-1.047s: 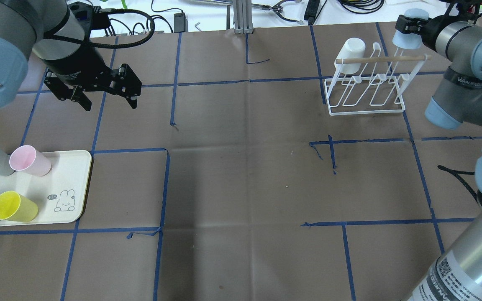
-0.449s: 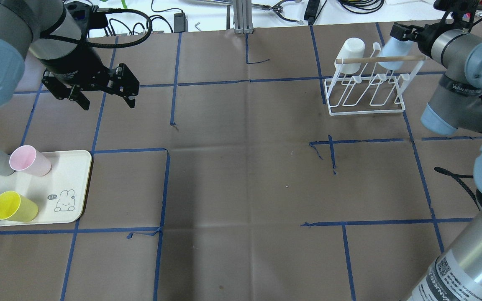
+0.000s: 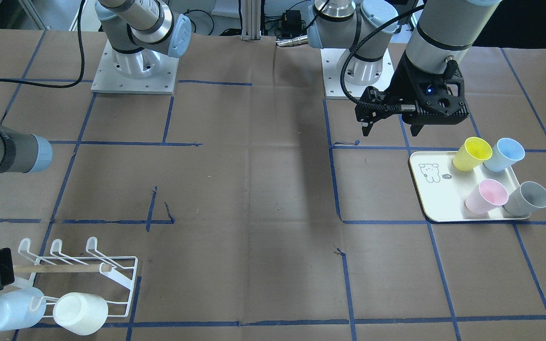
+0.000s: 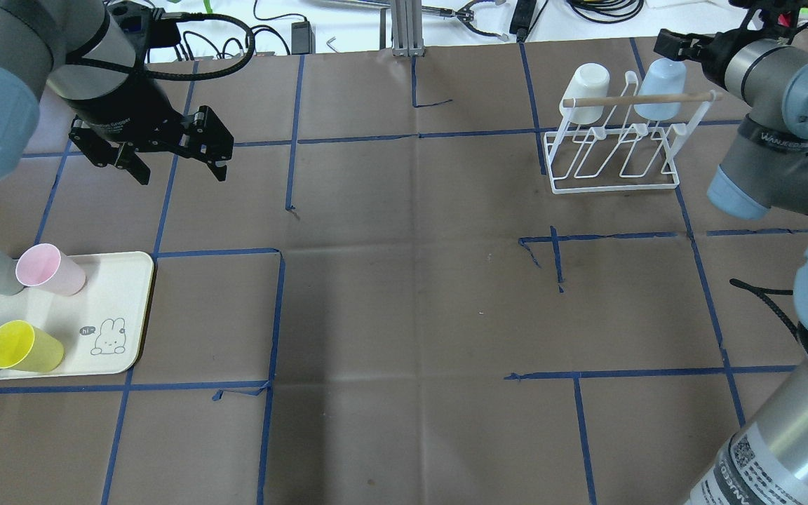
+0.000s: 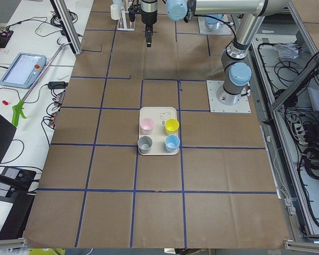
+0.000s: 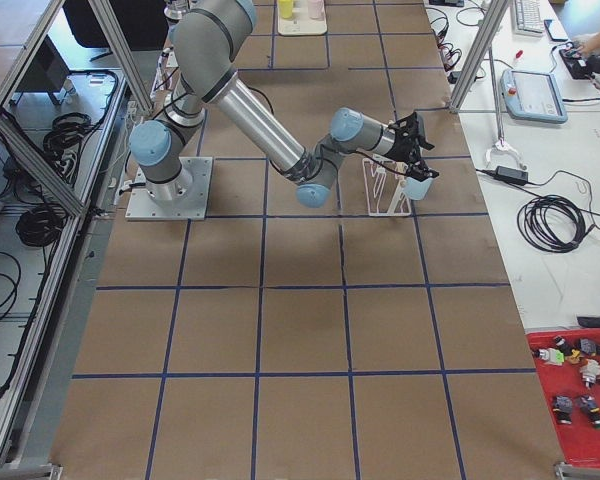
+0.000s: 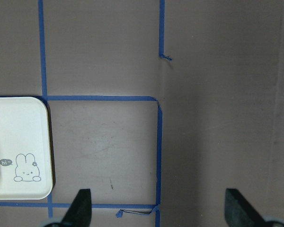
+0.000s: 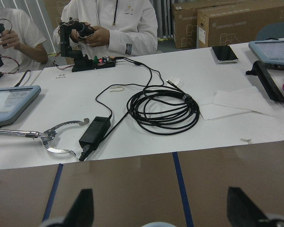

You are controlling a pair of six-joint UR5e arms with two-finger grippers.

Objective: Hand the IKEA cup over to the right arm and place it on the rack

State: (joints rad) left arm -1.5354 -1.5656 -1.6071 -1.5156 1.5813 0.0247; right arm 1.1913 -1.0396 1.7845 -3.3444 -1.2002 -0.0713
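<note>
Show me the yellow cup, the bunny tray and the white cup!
yellow cup (image 4: pixel 24 346), overhead view, inside its mouth
tray (image 4: pixel 106 287), overhead view, bare part above the bunny
white cup (image 4: pixel 586 88), overhead view, its side wall

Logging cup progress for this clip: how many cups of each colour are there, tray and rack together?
Blue cups: 2
White cup: 1
Yellow cup: 1
Pink cup: 1
Grey cup: 1
Total: 6

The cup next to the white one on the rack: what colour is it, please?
The cup is pale blue, clearest in the overhead exterior view.
</note>
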